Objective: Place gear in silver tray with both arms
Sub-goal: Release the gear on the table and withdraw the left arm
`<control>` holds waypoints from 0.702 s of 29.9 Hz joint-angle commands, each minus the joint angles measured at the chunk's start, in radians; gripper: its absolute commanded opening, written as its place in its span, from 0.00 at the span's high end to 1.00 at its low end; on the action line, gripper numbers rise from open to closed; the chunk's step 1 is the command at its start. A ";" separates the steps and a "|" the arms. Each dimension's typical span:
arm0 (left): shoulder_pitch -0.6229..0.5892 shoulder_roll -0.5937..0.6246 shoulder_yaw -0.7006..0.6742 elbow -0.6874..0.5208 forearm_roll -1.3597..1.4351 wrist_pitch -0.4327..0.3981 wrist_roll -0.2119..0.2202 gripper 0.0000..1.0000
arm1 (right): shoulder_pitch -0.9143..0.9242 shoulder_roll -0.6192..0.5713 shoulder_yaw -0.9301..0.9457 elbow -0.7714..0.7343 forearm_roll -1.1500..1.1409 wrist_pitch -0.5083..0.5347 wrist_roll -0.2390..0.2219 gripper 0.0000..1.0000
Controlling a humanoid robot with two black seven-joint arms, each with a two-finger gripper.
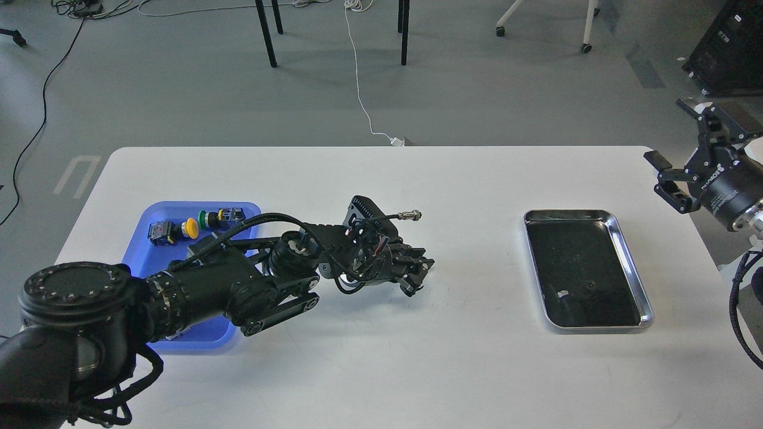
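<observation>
The silver tray point(569, 212) lies on the right part of the white table, its dark bottom bare apart from small reflections. My left gripper point(419, 276) hangs low over the middle of the table, well left of the tray. It is dark and seen end-on, so I cannot tell whether its fingers hold anything. No gear shows in this view. My right gripper point(666, 176) is open and empty, in the air off the table's right edge, up and to the right of the tray.
A blue plastic tray point(238, 208) at the left holds several small parts, among them a yellow button point(191, 227); my left arm covers its front half. Bare white tabletop point(477, 250) lies between the left gripper and the silver tray. Chair legs and cables stand on the floor behind.
</observation>
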 commanded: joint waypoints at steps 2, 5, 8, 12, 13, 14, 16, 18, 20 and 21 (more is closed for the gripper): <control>0.012 0.000 -0.002 0.000 -0.003 0.000 0.002 0.72 | 0.007 0.014 0.005 0.000 -0.001 0.000 -0.003 0.01; 0.005 0.000 -0.013 -0.011 -0.008 0.000 -0.001 0.50 | 0.022 0.019 0.004 -0.003 -0.001 0.000 -0.006 0.01; 0.000 0.000 -0.028 -0.037 -0.038 0.033 -0.016 0.28 | 0.045 0.017 0.001 -0.008 -0.002 0.000 -0.018 0.01; -0.001 0.000 -0.044 -0.057 -0.158 0.112 -0.030 0.14 | 0.102 0.019 -0.012 -0.020 -0.007 0.000 -0.043 0.01; -0.001 0.000 -0.045 -0.057 -0.190 0.124 -0.032 0.13 | 0.118 0.020 -0.015 -0.028 -0.007 0.000 -0.044 0.01; -0.003 0.000 -0.056 -0.058 -0.234 0.136 -0.033 0.11 | 0.144 0.023 -0.016 -0.040 -0.005 0.002 -0.049 0.01; -0.005 0.000 -0.103 -0.061 -0.322 0.147 -0.036 0.05 | 0.194 0.051 -0.016 -0.071 -0.002 0.003 -0.058 0.01; -0.015 0.000 -0.182 -0.090 -0.420 0.141 -0.041 0.03 | 0.244 0.075 -0.018 -0.114 -0.002 0.011 -0.066 0.01; -0.028 0.000 -0.260 -0.130 -0.521 0.136 -0.069 0.03 | 0.286 0.085 -0.027 -0.137 -0.002 0.017 -0.069 0.01; -0.029 0.023 -0.292 -0.139 -0.572 0.129 -0.084 0.03 | 0.304 0.086 -0.041 -0.140 -0.002 0.019 -0.069 0.01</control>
